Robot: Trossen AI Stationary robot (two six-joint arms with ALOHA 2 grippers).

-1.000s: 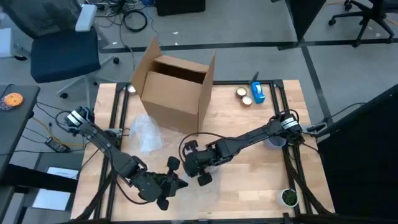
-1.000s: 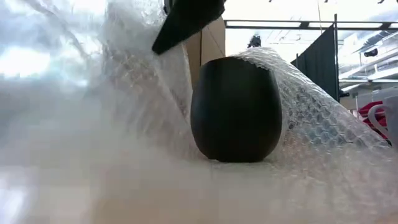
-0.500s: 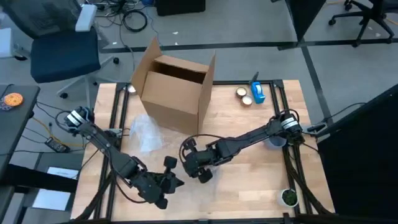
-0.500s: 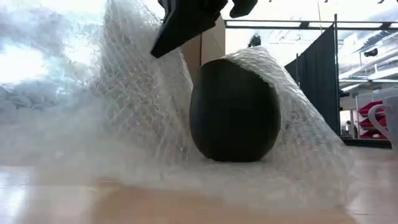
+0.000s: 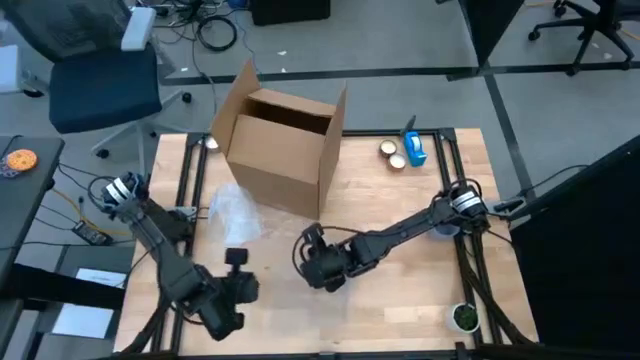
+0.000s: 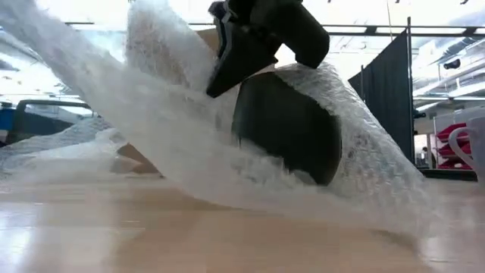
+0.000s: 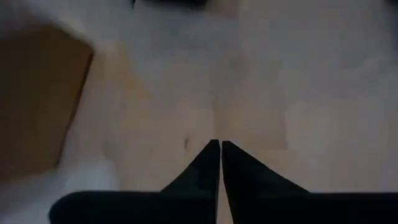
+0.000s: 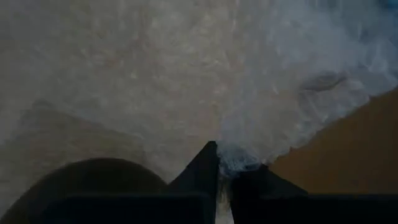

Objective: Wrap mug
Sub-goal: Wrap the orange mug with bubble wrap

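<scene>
Mid-frame in the low view, the dark mug (image 6: 292, 129) tilts under bubble wrap (image 6: 151, 144); the right gripper (image 8: 222, 163) pinches the wrap's edge. Lower left in the high view, the left gripper (image 7: 220, 149) hovers, fingers together, empty.

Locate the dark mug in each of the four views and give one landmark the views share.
High view: mug centre of table, mostly hidden under the right gripper.
Low view: mug centre, tilted, draped in bubble wrap.
Left wrist view: not visible.
Right wrist view: dark curve at the lower left, probably the mug.
Shared landmark: the bubble wrap; the right gripper pinches it.
</scene>
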